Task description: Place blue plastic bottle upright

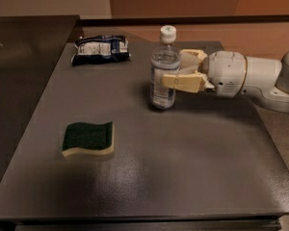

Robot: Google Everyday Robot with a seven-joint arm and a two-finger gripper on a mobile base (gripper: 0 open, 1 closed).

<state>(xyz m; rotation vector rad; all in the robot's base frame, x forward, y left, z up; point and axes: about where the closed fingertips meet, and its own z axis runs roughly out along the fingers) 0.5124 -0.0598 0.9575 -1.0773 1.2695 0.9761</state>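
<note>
Blue plastic bottle (163,76) stands upright on grey table (183,167), gripper (172,70) clasping its middle.

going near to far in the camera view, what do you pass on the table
sponge → bottle, standing upright, with the gripper reaching in from the right and its fingers shut on the bottle → snack packet

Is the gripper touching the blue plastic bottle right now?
Yes. In the camera view the gripper straddles the upright blue plastic bottle, its fingers closed on the bottle's middle.
</note>
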